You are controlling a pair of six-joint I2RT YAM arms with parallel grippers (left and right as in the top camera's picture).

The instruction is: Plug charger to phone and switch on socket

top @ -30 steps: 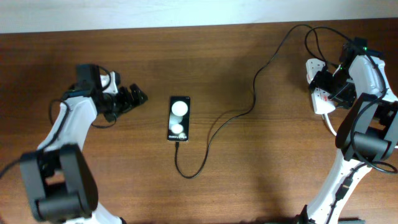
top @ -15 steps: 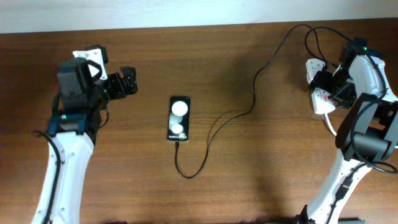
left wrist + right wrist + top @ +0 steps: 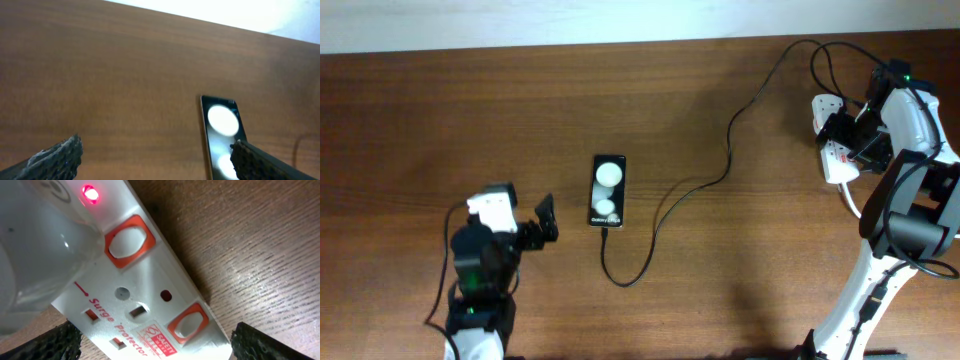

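Observation:
The black phone (image 3: pixel 607 190) lies face up mid-table, its screen showing two white spots; it also shows in the left wrist view (image 3: pixel 222 135). The thin black charger cable (image 3: pixel 720 180) runs from the phone's near edge, loops, and goes up and across to the white socket strip (image 3: pixel 837 166) at the far right. My left gripper (image 3: pixel 542 222) is open and empty, just left of the phone (image 3: pixel 160 160). My right gripper (image 3: pixel 847 140) is open and sits straddling the socket (image 3: pixel 150 280) (image 3: pixel 160 345). A red light (image 3: pixel 90 192) glows beside an orange switch (image 3: pixel 127 242). A blurred white plug body (image 3: pixel 35 255) sits on the strip.
A second orange switch (image 3: pixel 187 322) is near the strip's end. The socket's thick white cord (image 3: pixel 852 205) curves by the right arm. The table's far edge (image 3: pixel 620 42) meets a pale wall.
My left arm has pulled back from the upper left to the front left; its gripper is now raised beside the phone. The right arm, phone and cable have not moved.

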